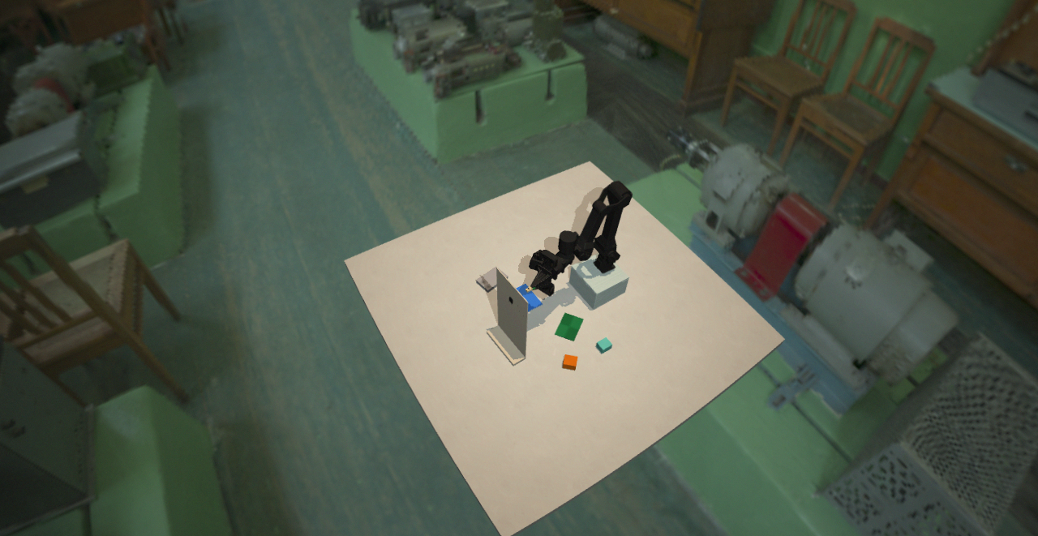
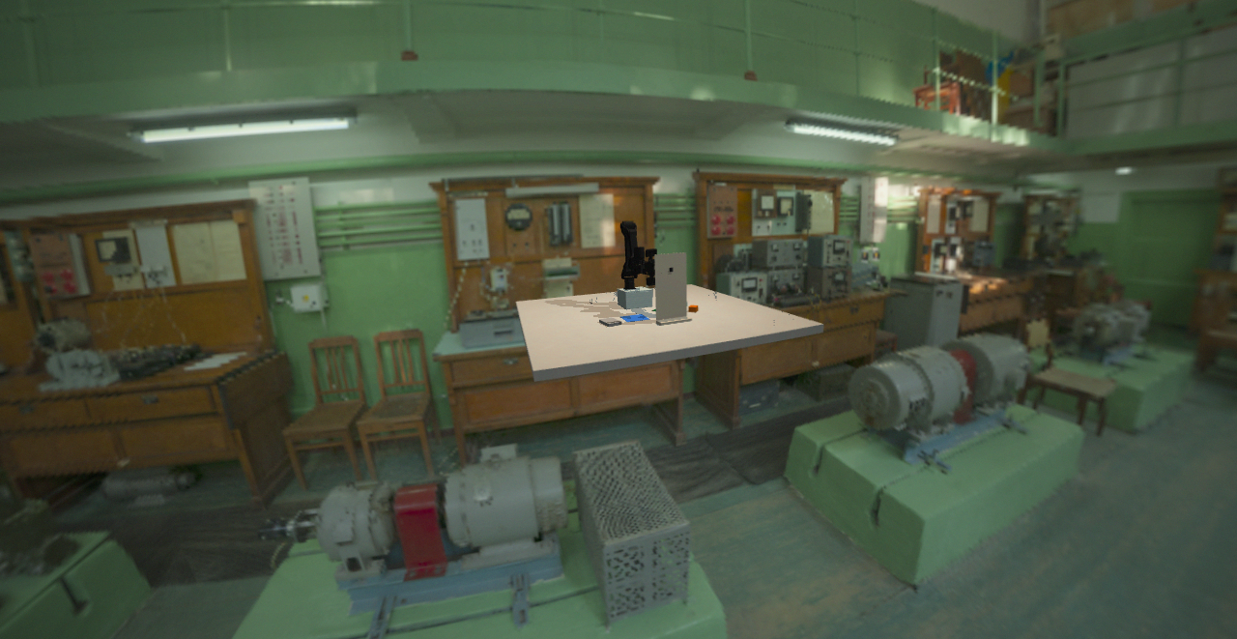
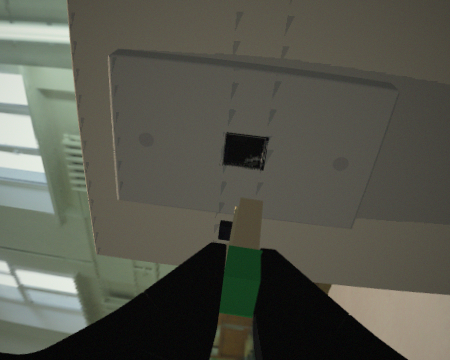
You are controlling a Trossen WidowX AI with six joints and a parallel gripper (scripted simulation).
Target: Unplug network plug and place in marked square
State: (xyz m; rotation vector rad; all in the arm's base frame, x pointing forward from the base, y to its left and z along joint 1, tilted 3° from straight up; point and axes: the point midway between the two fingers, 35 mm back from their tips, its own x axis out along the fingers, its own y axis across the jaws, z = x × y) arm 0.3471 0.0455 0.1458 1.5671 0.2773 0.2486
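My gripper (image 1: 534, 287) (image 3: 240, 262) is shut on the plug (image 3: 247, 225), whose tan front sticks out past the fingertips, with a green part between the fingers. The plug is out of the socket (image 3: 246, 151), a dark, open square hole in a light plate (image 3: 175, 100) on the upright panel (image 1: 512, 326) (image 2: 671, 293) (image 3: 390, 260). The plug appears below the socket in the wrist view, apart from it. The thin tab cannot be made out. A blue patch (image 1: 532, 300) (image 2: 635, 317) and a green square (image 1: 568, 327) lie on the table; which is the marked square is not clear.
An orange block (image 1: 569, 362) (image 2: 692, 307) and a teal block (image 1: 603, 345) lie on the table (image 1: 616, 417) (image 2: 588, 340). A flat grey item (image 1: 487, 282) (image 2: 610, 322) lies near the panel. The arm stands on a pale box (image 1: 608, 289) (image 2: 635, 299).
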